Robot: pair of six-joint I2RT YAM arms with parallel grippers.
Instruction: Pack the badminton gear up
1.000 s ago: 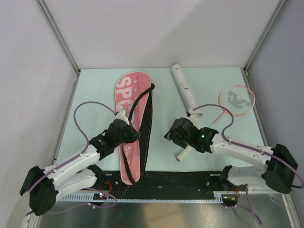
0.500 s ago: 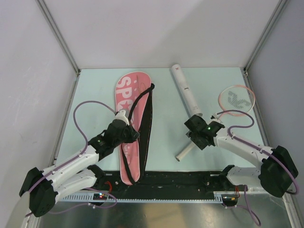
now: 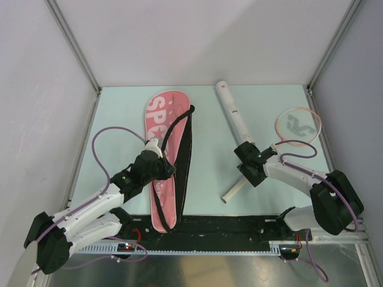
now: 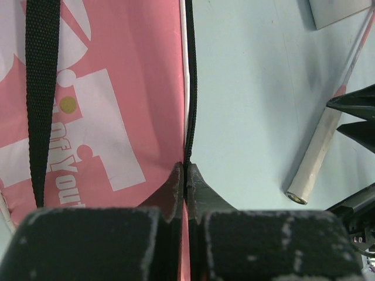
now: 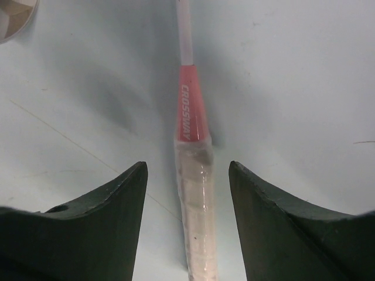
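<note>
Top view: over the last second the right gripper (image 3: 248,162) came right and down from over the bare table to the top of the racket's grip, just beside the near end of the white tube (image 3: 234,118). The racket's lying flat, head at far right. Meanwhile the left gripper (image 3: 157,156) hasn't budged off the pink bag (image 3: 160,116), lettered "SP". My guess is it's lining up 1 grab to bag the racket.

Left wrist: jaws shut together on the bag's black edge (image 4: 188,88). "of You" is readable on the print.

Right wrist: fingers apart, straddling the pale handle (image 5: 196,222), not touching. The pink cone (image 5: 190,114) says "CROSSWAY".
</note>
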